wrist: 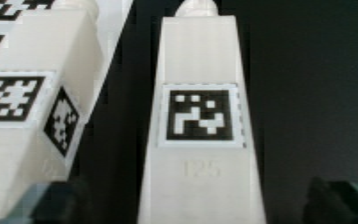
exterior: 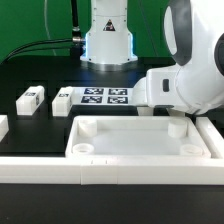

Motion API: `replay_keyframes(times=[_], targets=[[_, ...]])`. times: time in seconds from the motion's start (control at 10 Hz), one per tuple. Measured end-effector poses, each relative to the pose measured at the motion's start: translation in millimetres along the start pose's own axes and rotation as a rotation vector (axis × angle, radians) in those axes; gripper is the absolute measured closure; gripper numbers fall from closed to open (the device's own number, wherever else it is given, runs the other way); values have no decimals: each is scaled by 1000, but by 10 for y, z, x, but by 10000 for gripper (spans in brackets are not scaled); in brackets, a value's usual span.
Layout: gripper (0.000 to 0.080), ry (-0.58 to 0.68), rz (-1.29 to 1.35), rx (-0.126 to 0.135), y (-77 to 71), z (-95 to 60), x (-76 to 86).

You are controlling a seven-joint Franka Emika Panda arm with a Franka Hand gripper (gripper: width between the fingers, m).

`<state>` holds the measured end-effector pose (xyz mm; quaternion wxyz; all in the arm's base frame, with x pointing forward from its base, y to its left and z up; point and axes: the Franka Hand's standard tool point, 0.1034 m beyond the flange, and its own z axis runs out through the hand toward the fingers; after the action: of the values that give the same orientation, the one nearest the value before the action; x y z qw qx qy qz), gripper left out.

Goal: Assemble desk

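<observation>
We see the fingers (wrist: 345,205) released and spread, one on each side of a white leg (wrist: 197,120) with a square tag, not touching it. A second leg (wrist: 34,55) lies just outside the fingers. The tabletop (exterior: 140,150) rests on the black surface (exterior: 40,125), under the arm (exterior: 185,85).

A black table (exterior: 50,128) is seen, and its surface is dark in the wrist view too. Behind it, a plain green backdrop (exterior: 30,25) is seen, and black cables (exterior: 40,45) are led across it at the exterior view's left. The marker board (exterior: 105,97) is laid flat on the table. A long white border bar (exterior: 30,166) is placed along the near side. The scene is lit brightly and evenly.
</observation>
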<state>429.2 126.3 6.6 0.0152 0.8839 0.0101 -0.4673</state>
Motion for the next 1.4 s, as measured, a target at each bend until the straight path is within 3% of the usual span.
replay_keyframes(times=[0.1,0.2,0.3,0.4,0.7,0.8,1.0,1.2,1.4], targets=[[277,2,-1,0,-2,4,5],[414,8,-4,1,-4,7,20],[414,11,-7,2,-5,6,24],[511,11,-7,2,-7,6,24],[511,18,-11,1,-25,-26,6],[511,25,-14,0,-21,-113,-51],[511,42,-34,-1,3,-351,-221],[511,97,-131,-2,39,-688,-418],[511,89,-125,-3,27,-600,-366]])
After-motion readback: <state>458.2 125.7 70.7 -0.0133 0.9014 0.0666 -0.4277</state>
